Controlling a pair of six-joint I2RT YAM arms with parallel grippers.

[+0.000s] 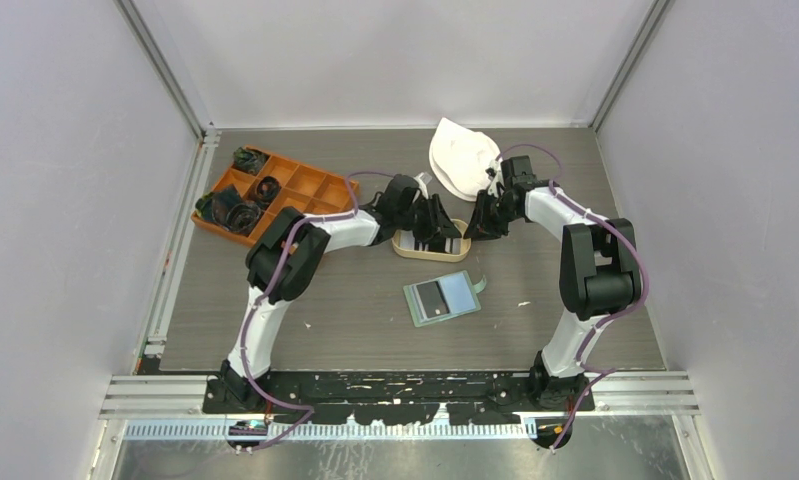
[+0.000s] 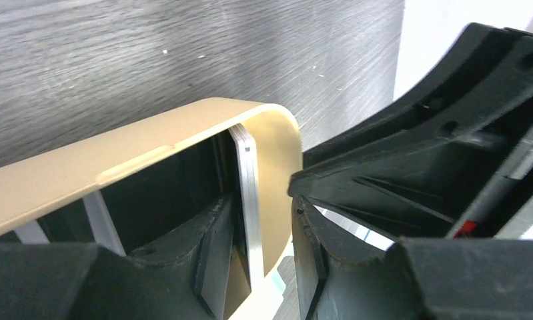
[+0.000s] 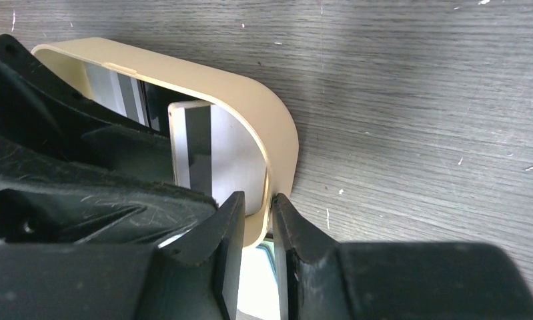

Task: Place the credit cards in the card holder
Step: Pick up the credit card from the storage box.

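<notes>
A tan oval tray [image 1: 407,250] holds several black, white and grey cards [image 1: 453,243]. My left gripper [image 1: 437,232] reaches into it. In the left wrist view my jaws [image 2: 263,260] are open and straddle a grey card [image 2: 250,193] standing on edge; the card leans by the left finger, apart from the right one. My right gripper [image 1: 478,222] is at the tray's right end, and in its wrist view it [image 3: 258,227] is part open astride the tray's end wall [image 3: 250,100], beside the upright card [image 3: 197,147]. The sage-green card holder [image 1: 443,297] lies open nearer the arms, with a dark card showing in it.
An orange compartment box [image 1: 275,195] with dark cord bundles [image 1: 233,210] stands at the back left. A white cloth-like thing [image 1: 463,158] lies at the back, behind the right gripper. A metal rail [image 1: 180,250] runs along the table's left edge.
</notes>
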